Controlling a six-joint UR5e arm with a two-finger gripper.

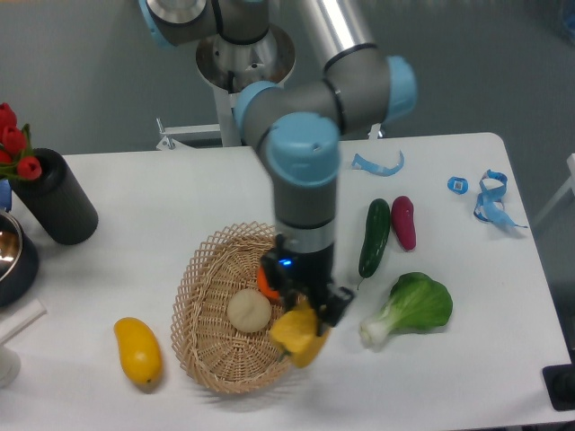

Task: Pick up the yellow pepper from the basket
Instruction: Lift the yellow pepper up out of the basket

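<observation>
The yellow pepper (298, 334) hangs in the air over the right rim of the basket (211, 337), with my gripper (304, 316) shut on it from above. Its lobed body tilts a little below the fingers. The oval wicker basket sits on the white table at centre left. Inside it lies a pale cream ball (248, 310). An orange fruit (267, 279) shows only as a sliver behind my wrist.
A smooth yellow mango-like fruit (137, 351) lies left of the basket. Right of my arm are a cucumber (374, 237), a purple eggplant (403, 222) and a bok choy (411, 307). A black cylinder (59, 197) with red flowers stands at far left. Blue tape scraps (490, 199) lie at back right.
</observation>
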